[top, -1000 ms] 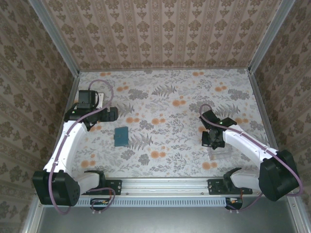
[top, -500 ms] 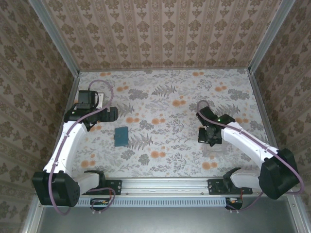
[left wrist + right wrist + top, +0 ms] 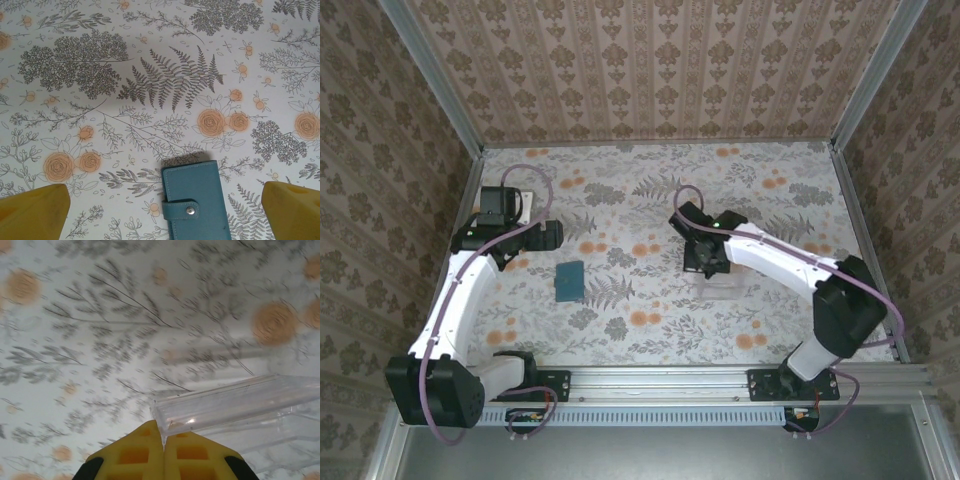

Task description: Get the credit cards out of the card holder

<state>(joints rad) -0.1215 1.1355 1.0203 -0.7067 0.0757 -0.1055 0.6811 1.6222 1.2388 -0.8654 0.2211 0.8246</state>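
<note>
Left tool [image 3: 527, 240] hung with its yellow fingers [image 3: 35, 212] wide apart and nothing between them; right tool [image 3: 163, 439] was pressed together on a thin wall of the clear plastic box [image 3: 235, 405], near the middle of the worktop [image 3: 650, 200].

Card holder [image 3: 196, 200] lay flat on the worktop just in front of the left tool, teal face up, snap tab [image 3: 189, 210] fastened; well apart from the box; credit cards judged to be inside it, since the holder was shut.

Risks as I read them:
- the pinch on the box was right at the fingertips, on an edge; a hard slick wall like that could pivot or slip out, and the box would drop or skid across the worktop; the right wrist view was blurred, so I couldn't tell how much wall sat between the pads;
- the holder sat at the bottom edge of the left wrist view, only its far part showing, tab included;
- the snap was the main problem; pulling the tab with one tool would probably lift or drag the whole holder instead of popping it, as nothing pinned it down; the right tool was busy with the box;
- the fingers were spread only a little wider than the holder; closing from there could shove it sideways before gripping;
- the cards are thin and flat; once the holder is open, a pinch could take both together or miss them.
</note>
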